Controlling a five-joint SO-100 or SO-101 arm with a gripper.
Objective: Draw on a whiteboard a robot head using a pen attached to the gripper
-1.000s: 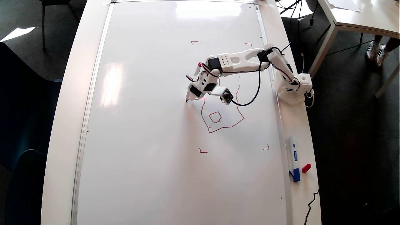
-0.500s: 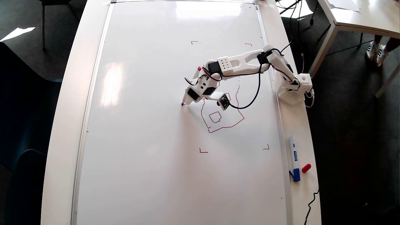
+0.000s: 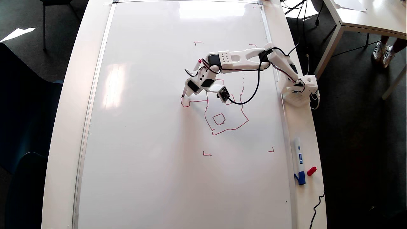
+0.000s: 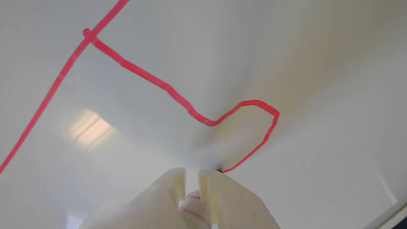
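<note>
The whiteboard point(image 3: 152, 159) fills most of the overhead view. The robot head point(image 3: 243, 122) is a wobbly red rectangle right of centre with a small square point(image 3: 218, 119) inside. A red stalk point(image 3: 197, 101) runs left from it into a part-drawn loop point(image 3: 183, 105). My white gripper point(image 3: 188, 91) is shut on the pen point(image 3: 199, 61), whose tip touches the board just above the loop. In the wrist view the gripper point(image 4: 191, 173) grips the pen point(image 4: 190, 201) at the bottom edge. There the stalk point(image 4: 143, 74) bends into the loop point(image 4: 270, 109), which ends at the pen tip. My arm hides the head's upper part.
The arm's base point(image 3: 299, 90) stands on the white table rim at the right. A white marker with a blue cap point(image 3: 299, 160) and a red cap point(image 3: 311, 171) lie on that rim lower down. Red corner marks point(image 3: 206, 154) frame the drawing. Another table point(image 3: 365, 16) stands at the top right.
The pen tip moved left and slightly down, then up the overhead view. It left the red stalk and the start of a loop. The arm swung upward with it.
</note>
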